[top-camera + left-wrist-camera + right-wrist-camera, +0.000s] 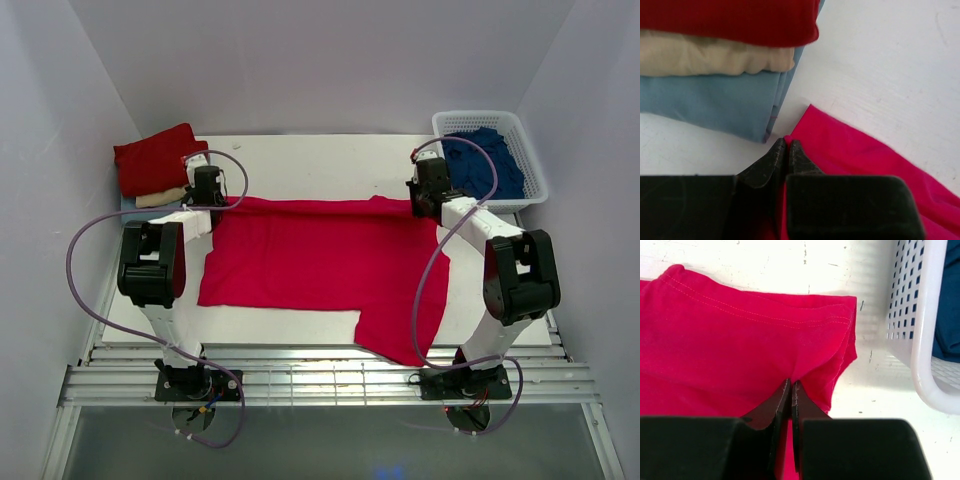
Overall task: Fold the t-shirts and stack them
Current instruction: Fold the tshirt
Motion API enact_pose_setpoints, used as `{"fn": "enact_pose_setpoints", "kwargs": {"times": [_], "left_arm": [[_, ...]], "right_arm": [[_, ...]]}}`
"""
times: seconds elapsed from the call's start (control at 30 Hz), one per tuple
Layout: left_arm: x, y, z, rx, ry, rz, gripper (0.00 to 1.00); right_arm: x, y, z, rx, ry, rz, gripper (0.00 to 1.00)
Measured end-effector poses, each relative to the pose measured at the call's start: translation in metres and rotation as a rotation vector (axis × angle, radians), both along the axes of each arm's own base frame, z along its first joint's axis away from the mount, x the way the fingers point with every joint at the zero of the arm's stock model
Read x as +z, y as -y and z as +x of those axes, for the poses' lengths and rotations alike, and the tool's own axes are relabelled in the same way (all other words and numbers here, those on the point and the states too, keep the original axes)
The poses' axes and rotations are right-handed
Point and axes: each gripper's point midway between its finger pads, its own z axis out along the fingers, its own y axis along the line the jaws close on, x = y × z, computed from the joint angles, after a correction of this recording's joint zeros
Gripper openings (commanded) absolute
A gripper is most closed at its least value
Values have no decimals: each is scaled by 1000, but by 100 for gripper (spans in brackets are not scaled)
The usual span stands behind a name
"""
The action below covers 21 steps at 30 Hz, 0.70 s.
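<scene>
A bright crimson t-shirt (pixel 320 255) lies spread across the table, one sleeve hanging toward the front edge. My left gripper (pixel 206 186) is shut on its far left corner (pixel 805 130), pinched between the fingertips (pixel 775 155). My right gripper (pixel 428 190) is shut on the far right corner, the hemmed sleeve (pixel 805 340) bunched at the fingertips (pixel 802 400). A stack of folded t-shirts (pixel 158 165) sits at the far left: dark red (pixel 730 20) on top, cream (pixel 710 57), pale blue (pixel 715 102) beneath. A navy t-shirt (pixel 485 165) lies in the basket.
A white plastic lattice basket (pixel 535 165) stands at the far right, close to my right gripper; its wall shows in the right wrist view (pixel 920 330). The folded stack is just beyond my left gripper. White walls enclose the table on three sides.
</scene>
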Motion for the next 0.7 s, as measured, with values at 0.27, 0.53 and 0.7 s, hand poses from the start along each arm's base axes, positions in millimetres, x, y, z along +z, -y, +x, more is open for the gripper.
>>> {"fn": "enact_pose_setpoints", "kwargs": {"times": [0.27, 0.53, 0.7], "left_arm": [[-15, -1, -13, 7, -41, 6, 5], [-14, -4, -15, 29, -46, 36, 5], [-13, -4, -18, 45, -57, 77, 5]], "right_arm": [[8, -2, -6, 0, 11, 0, 8], [-12, -2, -26, -9, -67, -13, 8], [-22, -3, -37, -16, -98, -30, 8]]}}
